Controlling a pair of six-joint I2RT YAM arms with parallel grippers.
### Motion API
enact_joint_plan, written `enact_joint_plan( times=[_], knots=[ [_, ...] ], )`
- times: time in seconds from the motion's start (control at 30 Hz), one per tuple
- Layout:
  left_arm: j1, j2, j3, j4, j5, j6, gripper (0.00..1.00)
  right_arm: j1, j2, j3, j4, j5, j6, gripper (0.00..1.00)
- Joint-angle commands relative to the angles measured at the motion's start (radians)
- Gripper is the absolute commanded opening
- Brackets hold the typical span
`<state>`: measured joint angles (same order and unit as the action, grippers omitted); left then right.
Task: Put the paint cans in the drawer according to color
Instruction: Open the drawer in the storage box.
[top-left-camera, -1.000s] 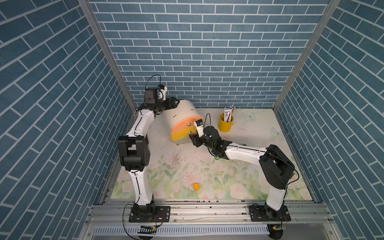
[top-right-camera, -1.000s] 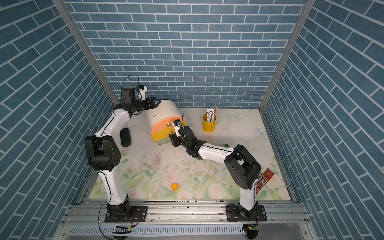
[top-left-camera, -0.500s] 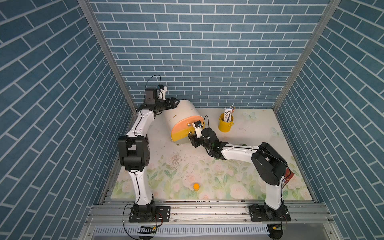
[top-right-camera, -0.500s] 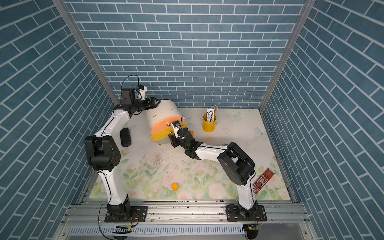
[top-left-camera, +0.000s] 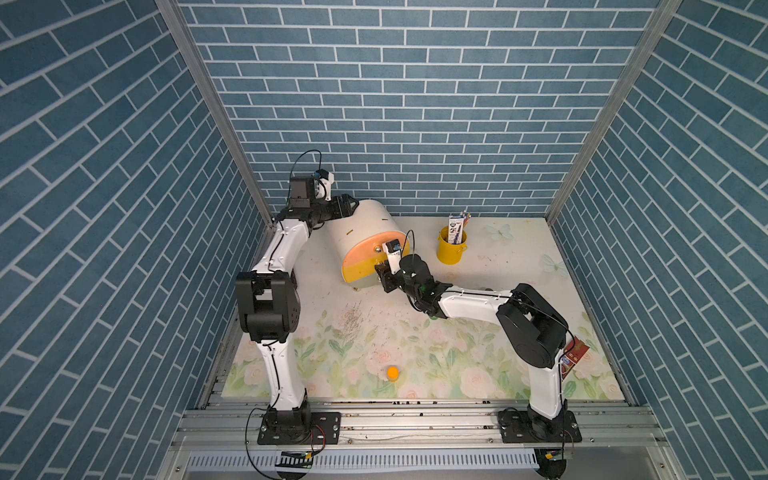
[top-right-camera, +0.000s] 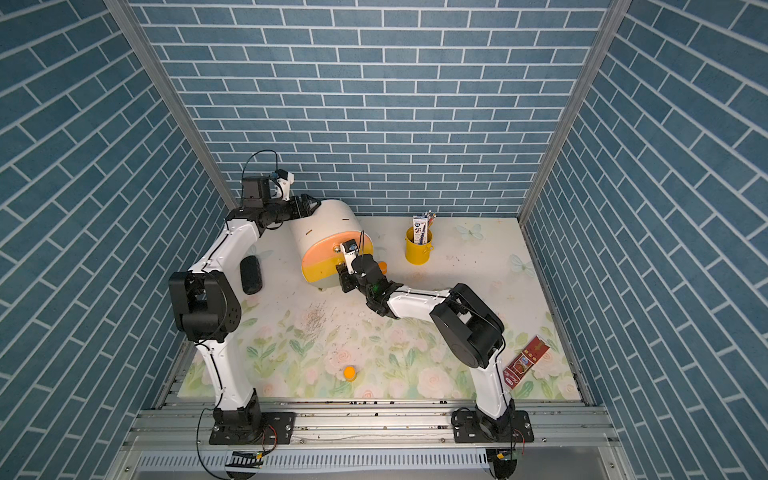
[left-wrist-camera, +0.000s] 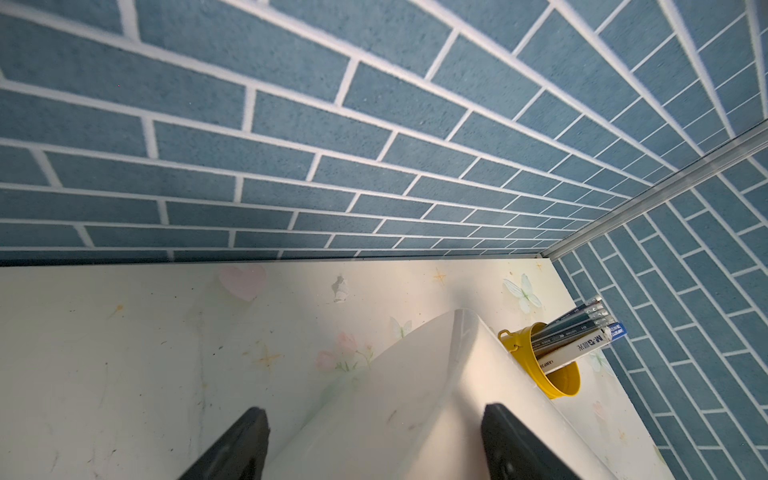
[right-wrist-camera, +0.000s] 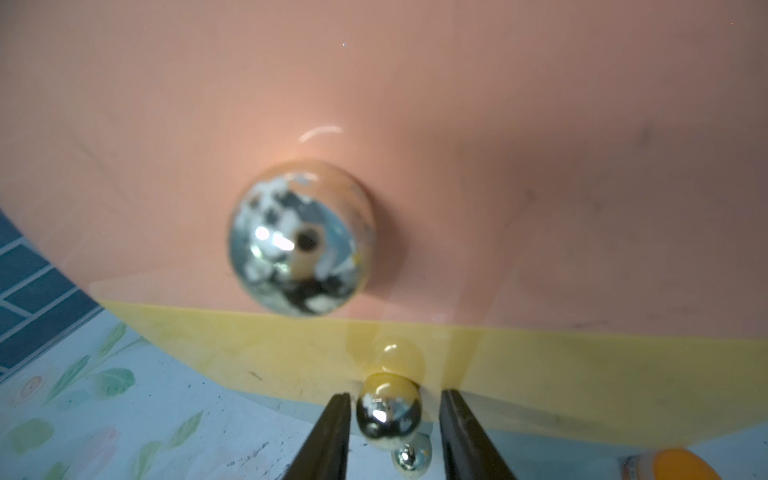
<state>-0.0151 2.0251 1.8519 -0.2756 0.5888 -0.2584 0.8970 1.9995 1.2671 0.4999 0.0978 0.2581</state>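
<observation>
Paint cans (top-right-camera: 350, 372): two orange-lidded seen. Right hand (right-wrist-camera: 395, 395) apart astride middle of three knobs (right-wrist-camera: 388, 415); left hand (left-wrist-camera: 374, 409) apart.

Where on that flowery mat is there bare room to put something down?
Bare: the wide stretch between the orange-lidded jar and the right arm; also the back right corner, between the yellow bucket and the side wall. Crowded: in front of the cabinet, where the right claw reaches.
</observation>
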Motion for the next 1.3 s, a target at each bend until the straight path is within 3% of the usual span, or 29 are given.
enact_joint_plan(
  times=[0.0,0.5,0.77,1.27],
  knots=[
    [0.004,-0.019,-0.022,-0.056,0.003,-0.003,0.85,0.003,0.025,0.034,0.03,0.02,0.013,0.37],
    [0.006,-0.016,-0.006,-0.062,-0.003,-0.002,0.85,0.002,0.006,0.02,0.017,0.02,0.007,0.25],
    [0.01,-0.009,0.017,-0.077,-0.011,0.005,0.85,0.004,-0.038,-0.037,0.025,0.006,0.015,0.23],
    [0.006,-0.09,0.058,-0.111,-0.132,0.059,0.91,0.019,-0.14,-0.148,0.02,-0.001,0.023,0.22]
  ],
)
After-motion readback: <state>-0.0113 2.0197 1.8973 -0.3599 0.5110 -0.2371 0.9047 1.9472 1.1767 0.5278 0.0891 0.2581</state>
